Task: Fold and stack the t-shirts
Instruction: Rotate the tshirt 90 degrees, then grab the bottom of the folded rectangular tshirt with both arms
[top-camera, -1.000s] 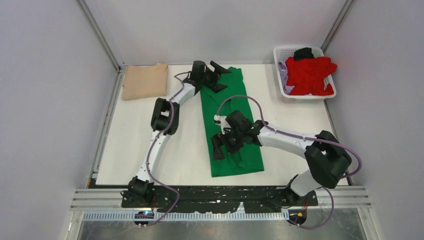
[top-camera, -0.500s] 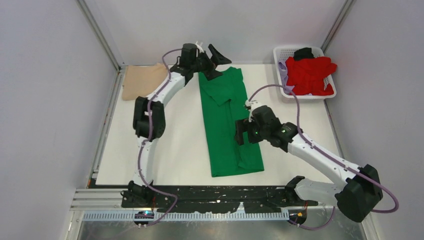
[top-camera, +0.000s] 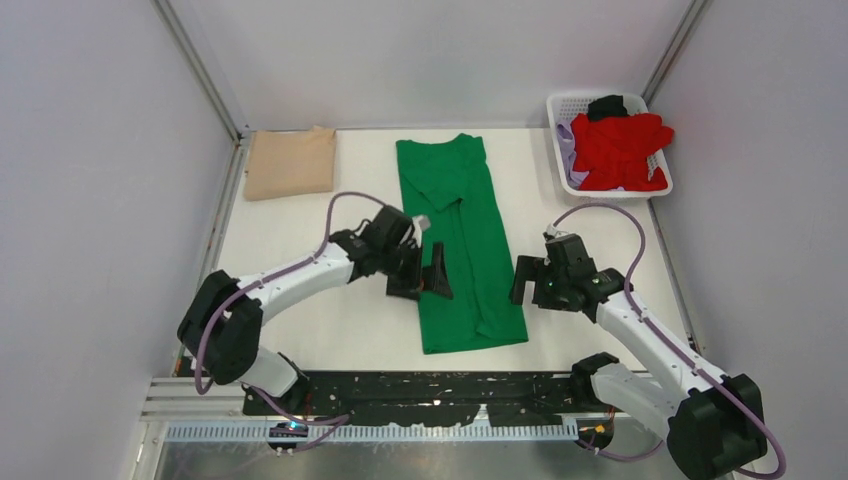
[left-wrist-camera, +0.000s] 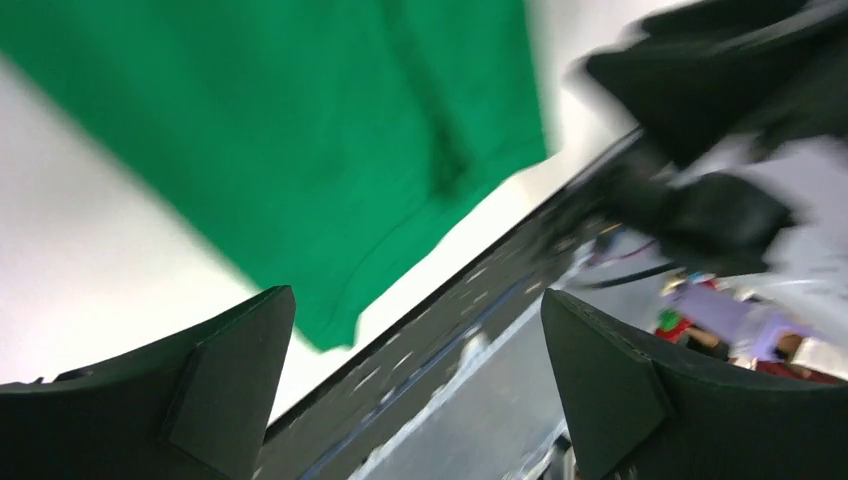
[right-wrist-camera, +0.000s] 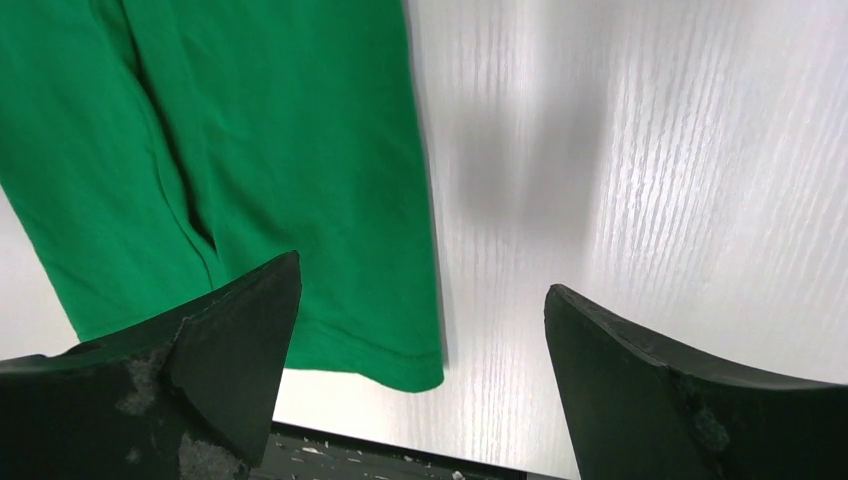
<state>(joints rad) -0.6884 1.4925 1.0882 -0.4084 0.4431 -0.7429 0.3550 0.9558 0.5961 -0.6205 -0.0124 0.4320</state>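
Observation:
The green t-shirt (top-camera: 458, 240) lies folded into a long strip down the middle of the table, also in the left wrist view (left-wrist-camera: 280, 120) and the right wrist view (right-wrist-camera: 250, 150). My left gripper (top-camera: 422, 278) is open and empty at the strip's left edge, near its lower half. My right gripper (top-camera: 526, 282) is open and empty just right of the strip's lower right edge. The tan t-shirt (top-camera: 291, 163) lies folded at the back left. The red t-shirt (top-camera: 620, 148) is heaped in the white basket (top-camera: 560, 108) with lilac and black garments.
The basket stands at the back right corner. The black rail (top-camera: 440, 392) runs along the table's near edge, close below the green shirt's hem. Grey walls close in both sides.
My left arm has swung from the shirt's collar at the back down to its lower left edge. My right arm has drawn off the shirt to its right side.

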